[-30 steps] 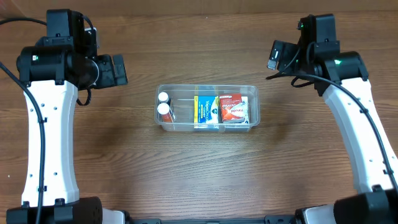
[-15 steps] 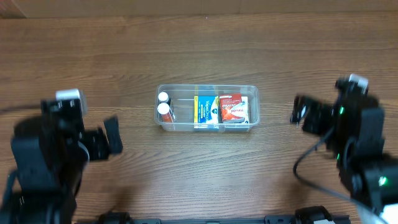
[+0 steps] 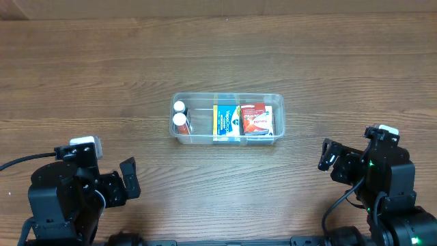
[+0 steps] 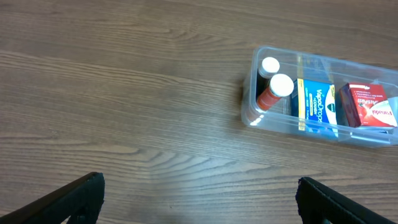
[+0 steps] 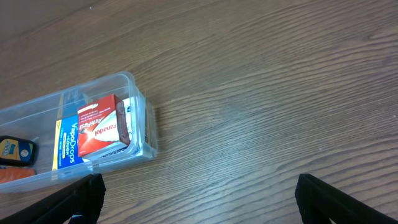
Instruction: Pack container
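The clear plastic container (image 3: 276, 102) stands at the table's middle. It holds one orange and one dark bottle with white caps (image 3: 180, 121), a blue box (image 3: 227, 120) and a red box (image 3: 255, 118). It also shows in the left wrist view (image 4: 250, 115) and the right wrist view (image 5: 147, 130). My left gripper (image 3: 128, 179) is open and empty near the front left edge. My right gripper (image 3: 328, 156) is open and empty near the front right. Both are well away from the container.
The wooden table (image 3: 218, 55) is bare around the container. Both arm bases sit at the front edge.
Both arms have drawn back from the far side of the table to the front edge, away from the container. The container's contents have not moved.
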`<action>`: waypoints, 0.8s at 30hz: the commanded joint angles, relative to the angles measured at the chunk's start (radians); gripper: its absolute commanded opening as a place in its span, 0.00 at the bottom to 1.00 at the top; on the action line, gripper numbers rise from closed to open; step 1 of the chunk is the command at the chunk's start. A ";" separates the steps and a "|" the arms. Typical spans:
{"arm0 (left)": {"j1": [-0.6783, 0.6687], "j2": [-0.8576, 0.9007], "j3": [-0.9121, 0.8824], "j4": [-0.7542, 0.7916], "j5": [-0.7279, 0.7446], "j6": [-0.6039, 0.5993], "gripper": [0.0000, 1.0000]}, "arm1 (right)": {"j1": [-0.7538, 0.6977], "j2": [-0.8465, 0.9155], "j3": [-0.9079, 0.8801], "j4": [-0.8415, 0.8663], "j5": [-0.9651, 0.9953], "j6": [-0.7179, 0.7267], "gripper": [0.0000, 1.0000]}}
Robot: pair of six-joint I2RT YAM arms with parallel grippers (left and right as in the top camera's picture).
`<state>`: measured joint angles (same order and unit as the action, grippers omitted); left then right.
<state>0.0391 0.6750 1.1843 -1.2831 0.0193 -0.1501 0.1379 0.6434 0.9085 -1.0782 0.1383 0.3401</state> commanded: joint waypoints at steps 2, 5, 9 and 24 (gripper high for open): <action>-0.007 -0.002 -0.002 0.000 0.007 -0.011 1.00 | 0.002 -0.003 -0.004 0.002 0.011 0.005 1.00; -0.007 -0.002 -0.002 0.000 0.007 -0.011 1.00 | 0.002 -0.003 -0.004 0.002 0.011 0.005 1.00; -0.007 -0.002 -0.002 0.000 0.007 -0.011 1.00 | 0.002 -0.003 -0.004 0.001 0.011 0.005 1.00; -0.007 -0.001 -0.002 0.000 0.007 -0.011 1.00 | 0.002 -0.386 -0.463 0.429 -0.190 -0.270 1.00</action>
<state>0.0391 0.6750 1.1839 -1.2861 0.0196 -0.1505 0.1379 0.3557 0.5636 -0.7284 0.0193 0.1108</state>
